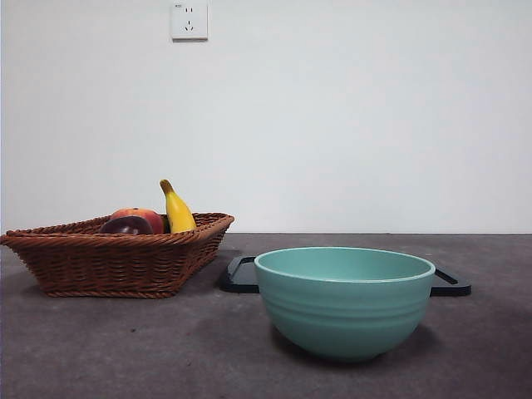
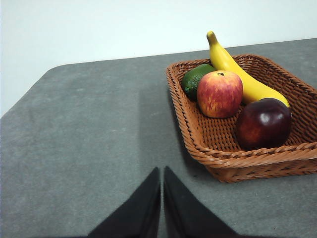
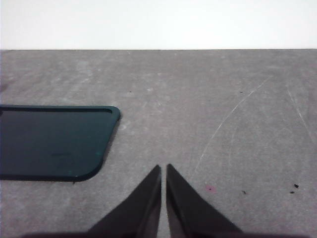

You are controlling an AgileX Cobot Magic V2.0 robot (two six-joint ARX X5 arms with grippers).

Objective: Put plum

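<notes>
The plum (image 2: 263, 123) is dark maroon and glossy. It lies in the brown wicker basket (image 2: 233, 166) near its front rim, and its top shows over the basket's rim in the front view (image 1: 126, 225). My left gripper (image 2: 162, 171) is shut and empty, over the bare table well short of the basket. My right gripper (image 3: 163, 168) is shut and empty, over the bare table beside a dark tray (image 3: 52, 141). Neither gripper shows in the front view.
The basket (image 1: 116, 258) also holds a red-orange apple (image 2: 219, 93), a yellow banana (image 2: 237, 72) and a green fruit (image 2: 194, 79). A teal bowl (image 1: 344, 299) stands front and centre on the table, with the black tray (image 1: 237, 274) behind it.
</notes>
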